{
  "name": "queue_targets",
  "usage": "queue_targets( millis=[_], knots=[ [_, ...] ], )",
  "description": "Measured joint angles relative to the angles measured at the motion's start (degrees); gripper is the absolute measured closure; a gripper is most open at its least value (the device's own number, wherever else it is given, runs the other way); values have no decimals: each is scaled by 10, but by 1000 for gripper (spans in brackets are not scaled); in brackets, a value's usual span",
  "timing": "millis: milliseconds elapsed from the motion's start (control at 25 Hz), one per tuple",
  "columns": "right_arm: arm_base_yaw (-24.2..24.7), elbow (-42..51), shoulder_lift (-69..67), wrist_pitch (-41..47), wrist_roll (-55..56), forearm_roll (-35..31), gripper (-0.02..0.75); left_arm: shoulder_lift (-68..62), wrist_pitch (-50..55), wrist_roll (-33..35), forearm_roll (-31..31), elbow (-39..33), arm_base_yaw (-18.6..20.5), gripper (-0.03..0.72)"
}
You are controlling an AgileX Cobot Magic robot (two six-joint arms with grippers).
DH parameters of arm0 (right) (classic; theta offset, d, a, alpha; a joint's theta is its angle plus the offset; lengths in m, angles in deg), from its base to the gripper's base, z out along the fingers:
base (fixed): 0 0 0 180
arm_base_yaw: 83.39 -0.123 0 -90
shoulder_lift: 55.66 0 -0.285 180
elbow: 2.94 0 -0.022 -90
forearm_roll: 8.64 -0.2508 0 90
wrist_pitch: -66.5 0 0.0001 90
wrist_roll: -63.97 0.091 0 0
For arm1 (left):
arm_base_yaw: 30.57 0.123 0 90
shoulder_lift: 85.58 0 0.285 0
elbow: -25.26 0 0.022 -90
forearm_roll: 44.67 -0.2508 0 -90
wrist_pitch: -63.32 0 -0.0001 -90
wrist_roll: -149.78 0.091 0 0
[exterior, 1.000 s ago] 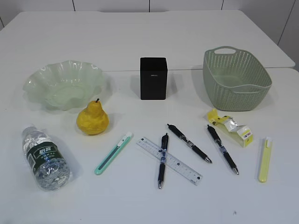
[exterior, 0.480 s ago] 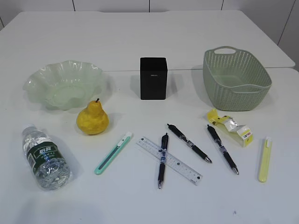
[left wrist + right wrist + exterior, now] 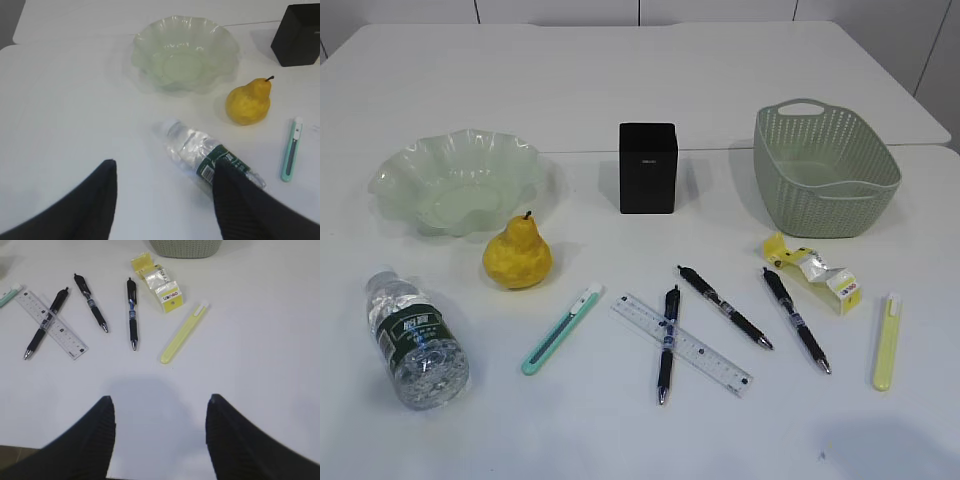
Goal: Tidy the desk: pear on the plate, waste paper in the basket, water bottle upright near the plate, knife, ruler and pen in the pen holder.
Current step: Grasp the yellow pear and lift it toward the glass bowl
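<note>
The yellow pear (image 3: 518, 253) stands on the table in front of the green glass plate (image 3: 455, 180). The water bottle (image 3: 415, 338) lies on its side at the front left. A teal knife (image 3: 563, 328), a clear ruler (image 3: 682, 344), three black pens (image 3: 724, 306) and a yellow knife (image 3: 887, 341) lie across the front. Yellow waste paper (image 3: 812, 270) lies in front of the green basket (image 3: 823, 168). The black pen holder (image 3: 648, 167) stands at mid-back. My left gripper (image 3: 165, 165) is open and empty above the table beside the bottle (image 3: 210, 155). My right gripper (image 3: 160, 398) is open and empty, nearer than the yellow knife (image 3: 184, 332).
Neither gripper shows in the exterior view. One pen (image 3: 666, 343) lies across the ruler. The table's front edge shows at the bottom left of the right wrist view. A second white table adjoins at the back.
No object has moved. A faint shadow has appeared on the table at the front right of the exterior view.
</note>
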State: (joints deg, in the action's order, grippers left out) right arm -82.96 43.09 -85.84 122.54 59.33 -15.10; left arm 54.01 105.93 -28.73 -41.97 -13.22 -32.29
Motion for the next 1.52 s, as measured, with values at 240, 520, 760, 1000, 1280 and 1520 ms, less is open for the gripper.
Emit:
queue_targets(
  millis=[240, 520, 760, 1000, 1280, 1520],
  knots=[
    [0, -40, -81, -17, -27, -9, 309, -114, -32, 0, -7, 52, -52, 258],
    [0, -54, -143, -39, -34, -38, 309, -271, -41, 0, -41, 162, -123, 258],
    [0, -58, -180, -40, -44, -71, 309, -428, 11, 0, -44, 297, -162, 258],
    [0, -60, -225, -26, -45, -79, 309, -584, 97, 0, -44, 456, -199, 258],
    [0, -108, -282, 15, -46, -74, 309, -712, 113, -1, -54, 534, -255, 252],
    [0, -134, -323, 25, -46, -71, 309, -783, 120, -45, -103, 539, -278, 202]
  ],
)
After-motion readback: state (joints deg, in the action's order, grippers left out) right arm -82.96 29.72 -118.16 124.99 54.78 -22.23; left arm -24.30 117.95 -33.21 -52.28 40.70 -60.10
